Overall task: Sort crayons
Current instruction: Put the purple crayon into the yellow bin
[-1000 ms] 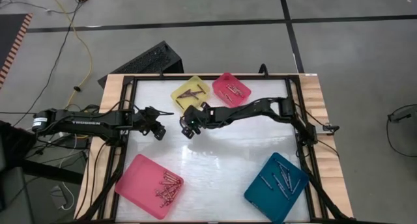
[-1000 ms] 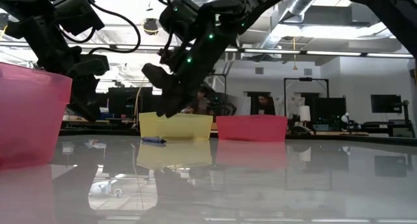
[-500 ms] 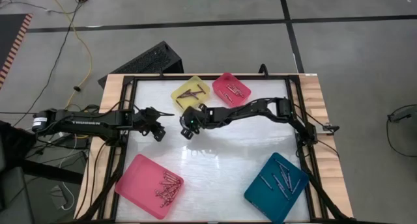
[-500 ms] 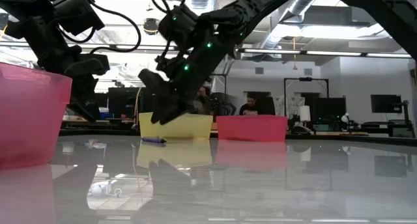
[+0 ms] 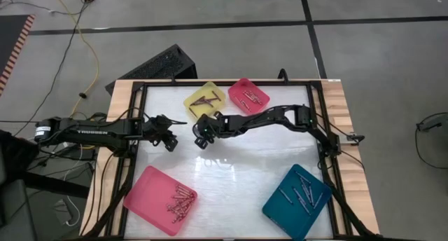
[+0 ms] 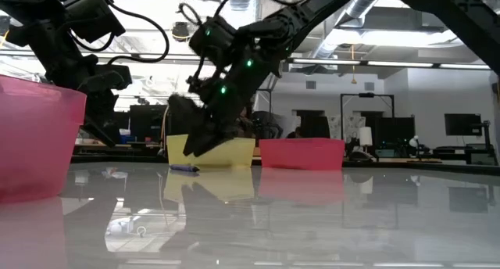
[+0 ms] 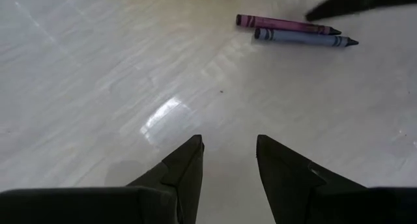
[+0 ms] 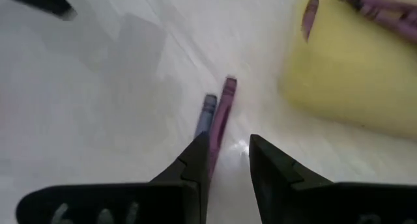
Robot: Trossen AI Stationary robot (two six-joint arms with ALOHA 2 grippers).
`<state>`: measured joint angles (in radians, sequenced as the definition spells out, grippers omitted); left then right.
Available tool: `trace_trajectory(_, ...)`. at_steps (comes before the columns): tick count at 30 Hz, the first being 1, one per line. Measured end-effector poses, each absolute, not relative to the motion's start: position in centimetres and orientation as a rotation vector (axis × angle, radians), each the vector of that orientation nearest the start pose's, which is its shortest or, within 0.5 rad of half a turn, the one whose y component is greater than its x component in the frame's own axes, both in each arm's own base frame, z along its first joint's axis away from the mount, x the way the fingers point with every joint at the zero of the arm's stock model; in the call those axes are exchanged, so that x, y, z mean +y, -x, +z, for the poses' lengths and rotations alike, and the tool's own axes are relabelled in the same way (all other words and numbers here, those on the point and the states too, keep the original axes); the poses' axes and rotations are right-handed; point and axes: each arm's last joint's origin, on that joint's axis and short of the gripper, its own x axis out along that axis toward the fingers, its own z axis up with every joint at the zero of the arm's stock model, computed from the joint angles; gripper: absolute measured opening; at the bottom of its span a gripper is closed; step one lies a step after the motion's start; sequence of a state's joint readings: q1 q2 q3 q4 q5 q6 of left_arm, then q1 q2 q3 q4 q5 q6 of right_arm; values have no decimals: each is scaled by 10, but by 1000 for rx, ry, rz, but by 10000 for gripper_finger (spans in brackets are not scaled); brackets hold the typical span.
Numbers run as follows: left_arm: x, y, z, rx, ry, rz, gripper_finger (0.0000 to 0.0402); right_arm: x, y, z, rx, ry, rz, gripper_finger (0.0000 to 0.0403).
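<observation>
My right gripper (image 8: 227, 160) hangs low over the white table (image 5: 238, 157), just in front of the yellow tray (image 5: 205, 99), fingers spread a little with nothing between them. Directly ahead of the fingertips lie two loose crayons, a pink crayon (image 8: 220, 123) and a bluish crayon (image 8: 206, 114), side by side and touching along their length. The pink one runs up toward my left finger, and the yellow tray's wall (image 8: 345, 87) stands close beside them, with more crayons (image 8: 365, 1) lying inside it.

My left gripper (image 7: 229, 160) waits above the table near its left edge, fingers also parted and empty. From there the same pair of crayons shows farther off, the pink one (image 7: 287, 23) just beyond the bluish one (image 7: 305, 37).

Around the work: a small pink tray (image 5: 248, 95) next to the yellow one, a larger pink tray (image 5: 150, 192) at the near left corner, and a teal tray (image 5: 288, 206) at the near right, each holding crayons. From table height the near pink tray (image 6: 35, 136) blocks the left side.
</observation>
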<state>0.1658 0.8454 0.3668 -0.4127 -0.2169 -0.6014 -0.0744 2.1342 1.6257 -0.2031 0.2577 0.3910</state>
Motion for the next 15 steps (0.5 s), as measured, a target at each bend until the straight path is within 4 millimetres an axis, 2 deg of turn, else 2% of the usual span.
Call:
trace_trajectory(3, 31, -147, 167, 760, 531, 614, 133, -41, -479, 184, 663, -325, -415, 102)
trace_trajectory(10, 31, -147, 167, 760, 531, 614, 133, -39, -477, 183, 682, -337, -419, 102)
trace_trajectory(15, 31, -147, 167, 760, 531, 614, 133, -45, -474, 180, 716, -395, -455, 100)
